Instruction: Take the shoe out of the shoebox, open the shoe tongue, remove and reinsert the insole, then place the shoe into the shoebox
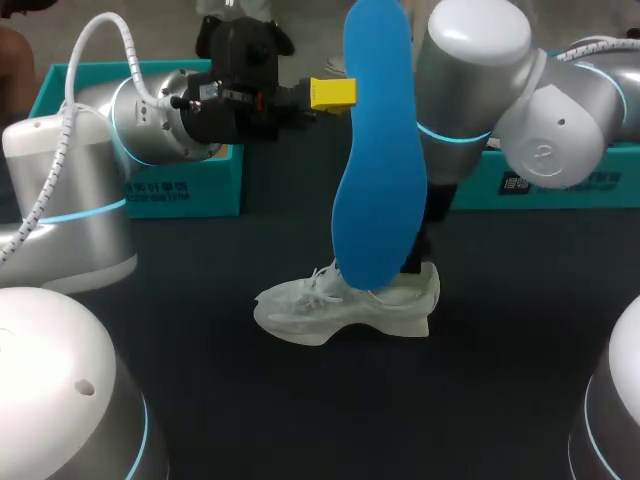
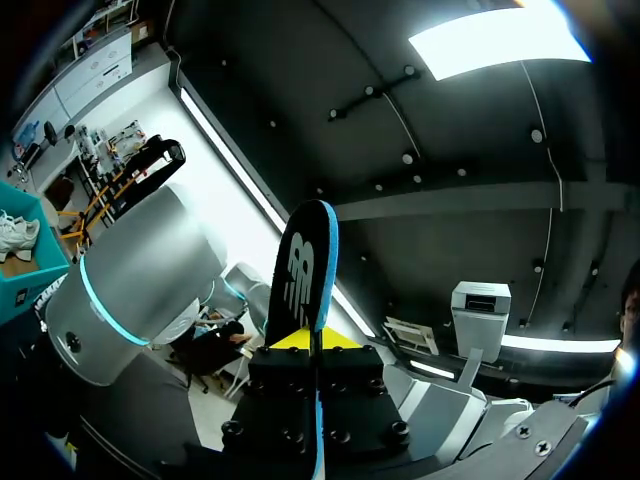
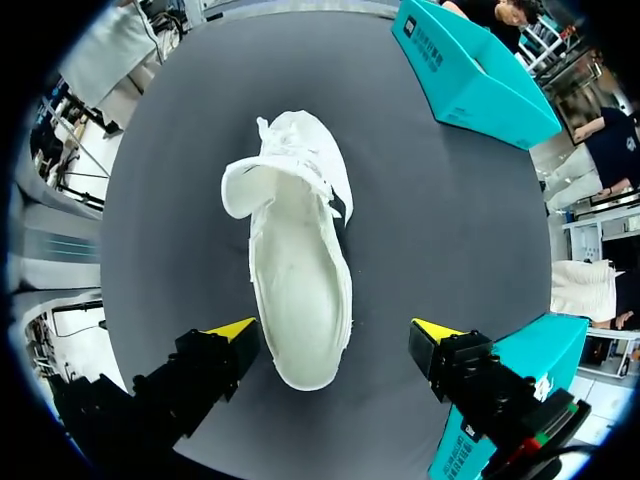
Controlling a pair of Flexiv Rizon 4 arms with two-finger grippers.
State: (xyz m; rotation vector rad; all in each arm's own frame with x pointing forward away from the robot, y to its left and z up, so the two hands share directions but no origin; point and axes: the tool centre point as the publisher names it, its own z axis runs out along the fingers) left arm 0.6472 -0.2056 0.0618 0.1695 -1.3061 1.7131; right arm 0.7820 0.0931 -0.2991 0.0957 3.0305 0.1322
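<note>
arms (image 1: 80, 200): silver-grey, cyan rings | cable (image 1: 62, 140): white | left gripper (image 1: 336, 93): black, yellow tips

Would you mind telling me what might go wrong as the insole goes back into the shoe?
The left gripper pinches the insole by one edge near its upper end, so the sheet may swing or slip. The right gripper stands open astride the heel of the shoe without gripping, so the shoe could slide on the table when the insole pushes in.

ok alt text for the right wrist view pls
A white shoe lies on the dark table with its tongue pulled open, its heel under the open, yellow-tipped fingers of the right hand. One teal box sits beyond the toe, another teal box beside the hand.
</note>
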